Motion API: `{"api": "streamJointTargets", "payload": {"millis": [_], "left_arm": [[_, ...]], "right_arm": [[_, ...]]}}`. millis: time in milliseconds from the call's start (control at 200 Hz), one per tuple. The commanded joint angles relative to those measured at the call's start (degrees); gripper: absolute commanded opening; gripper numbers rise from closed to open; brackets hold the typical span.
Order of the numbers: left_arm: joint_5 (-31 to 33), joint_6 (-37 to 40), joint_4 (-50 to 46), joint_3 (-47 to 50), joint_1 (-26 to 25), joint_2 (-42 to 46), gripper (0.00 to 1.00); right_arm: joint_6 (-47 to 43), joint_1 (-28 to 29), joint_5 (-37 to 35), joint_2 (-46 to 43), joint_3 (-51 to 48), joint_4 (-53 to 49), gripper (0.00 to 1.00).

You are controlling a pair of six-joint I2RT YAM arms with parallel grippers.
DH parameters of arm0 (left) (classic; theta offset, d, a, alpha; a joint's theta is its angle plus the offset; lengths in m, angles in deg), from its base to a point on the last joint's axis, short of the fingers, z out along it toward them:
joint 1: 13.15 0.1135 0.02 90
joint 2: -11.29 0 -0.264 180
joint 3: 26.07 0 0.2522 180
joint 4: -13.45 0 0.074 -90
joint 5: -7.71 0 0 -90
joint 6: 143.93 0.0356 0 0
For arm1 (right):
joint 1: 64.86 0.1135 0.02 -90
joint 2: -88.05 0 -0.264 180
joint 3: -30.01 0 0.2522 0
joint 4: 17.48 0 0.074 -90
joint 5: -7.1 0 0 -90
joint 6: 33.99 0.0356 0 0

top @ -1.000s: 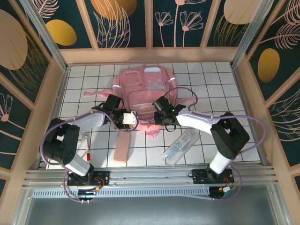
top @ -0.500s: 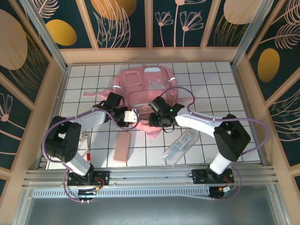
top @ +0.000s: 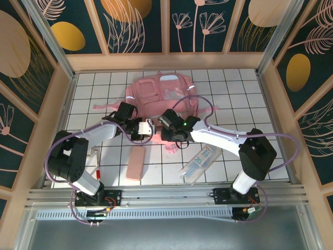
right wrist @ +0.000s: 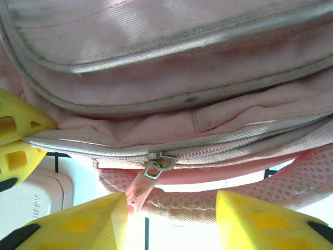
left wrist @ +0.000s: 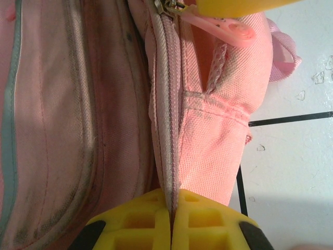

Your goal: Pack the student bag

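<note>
1. Student bag [top: 161, 96] lies just ahead of both grippers; left gripper [left wrist: 171, 208] clenches its zipper seam [left wrist: 169, 130].
2. Right gripper [right wrist: 171, 208], released, should centre on the zipper pull [right wrist: 139, 190] beside one finger before closing.

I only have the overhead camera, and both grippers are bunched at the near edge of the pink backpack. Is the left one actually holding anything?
Observer: Yes. In the left wrist view, the left gripper is shut on the student bag, pinching its zipper seam.
Operator: And the right one, is it on the zipper pull?
Observer: Not yet. The right gripper is open, and the pink zipper pull hangs between its fingers, close to one of them.
Operator: Is the zipper open there?
Observer: No, it looks closed from the slider to the left gripper's pinch.
</note>
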Motion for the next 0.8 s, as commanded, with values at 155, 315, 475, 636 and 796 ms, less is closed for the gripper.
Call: {"api": "streamJointTargets", "payload": {"millis": [155, 315, 475, 636, 796], "left_arm": [[-6.3, -1.8, 2.3, 0.1, -0.3, 1.7, 0.00], [-6.7, -2.0, 2.3, 0.2, -0.3, 1.9, 0.00], [-6.3, -1.7, 2.1, 0.1, -0.3, 2.0, 0.00], [-5.8, -1.5, 2.3, 0.3, -0.3, 2.0, 0.00], [-5.5, -1.4, 2.3, 0.3, -0.3, 1.9, 0.00]], "right_arm": [[8.0, 2.3, -6.4, 3.8, 4.2, -4.6, 0.51], [11.3, 3.7, -9.4, 5.8, 7.3, -6.0, 0.53], [12.1, 3.9, -13.2, 8.0, 9.1, -9.6, 0.48], [13.0, 4.1, -15.3, 7.5, 7.5, -11.3, 0.34], [13.5, 4.0, -16.7, 6.1, 6.4, -12.5, 0.27]]}}
